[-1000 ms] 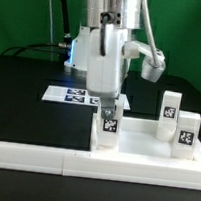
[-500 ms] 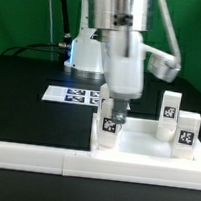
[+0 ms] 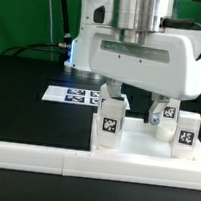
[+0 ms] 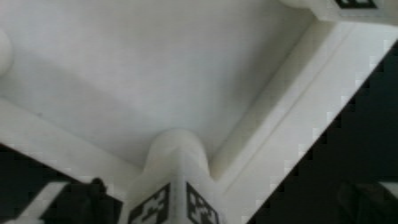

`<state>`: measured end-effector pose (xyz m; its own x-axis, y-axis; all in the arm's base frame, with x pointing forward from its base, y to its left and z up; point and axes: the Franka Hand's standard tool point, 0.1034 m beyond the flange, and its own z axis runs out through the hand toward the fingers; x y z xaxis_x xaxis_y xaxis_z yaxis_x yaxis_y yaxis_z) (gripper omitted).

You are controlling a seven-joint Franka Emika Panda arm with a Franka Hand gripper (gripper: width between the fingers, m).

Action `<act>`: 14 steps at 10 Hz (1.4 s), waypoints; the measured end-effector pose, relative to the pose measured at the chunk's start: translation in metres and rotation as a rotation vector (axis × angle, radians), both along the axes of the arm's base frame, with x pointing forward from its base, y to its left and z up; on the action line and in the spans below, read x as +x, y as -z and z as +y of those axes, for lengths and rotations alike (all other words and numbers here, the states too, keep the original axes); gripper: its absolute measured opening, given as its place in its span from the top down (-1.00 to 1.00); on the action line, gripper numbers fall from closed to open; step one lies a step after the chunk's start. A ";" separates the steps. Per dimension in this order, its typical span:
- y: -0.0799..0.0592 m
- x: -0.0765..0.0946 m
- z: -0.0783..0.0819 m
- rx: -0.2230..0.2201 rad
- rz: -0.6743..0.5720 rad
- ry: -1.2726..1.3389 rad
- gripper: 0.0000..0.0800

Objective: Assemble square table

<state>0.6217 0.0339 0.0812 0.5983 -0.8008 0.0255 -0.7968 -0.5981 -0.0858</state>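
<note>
Black counter, green backdrop. Upright white leg (image 3: pixel 108 120) stands at a corner of the square table slab (image 3: pixel 134 142), long axis vertical. It sits below the finger on the exterior view's left, off the gripper's centre; wrist view shows it off-centre, nothing pinched. Fingers spread wide, clear of it. Two more legs (image 3: pixel 188 133) stand near the slab's edge on the exterior view's right. Marker board (image 3: pixel 74 94) lies behind.
</note>
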 end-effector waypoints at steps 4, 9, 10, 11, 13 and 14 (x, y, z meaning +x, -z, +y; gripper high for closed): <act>0.010 -0.006 -0.031 -0.050 -0.024 -0.345 -0.62; 0.012 -0.007 -0.035 -0.060 -0.023 -0.442 -0.55; 0.012 -0.007 -0.034 -0.059 -0.023 -0.437 -0.10; 0.012 -0.007 -0.034 -0.050 -0.022 -0.349 0.28; 0.012 -0.008 -0.033 -0.036 -0.019 -0.209 0.27; 0.012 -0.008 -0.033 -0.029 -0.017 -0.128 0.27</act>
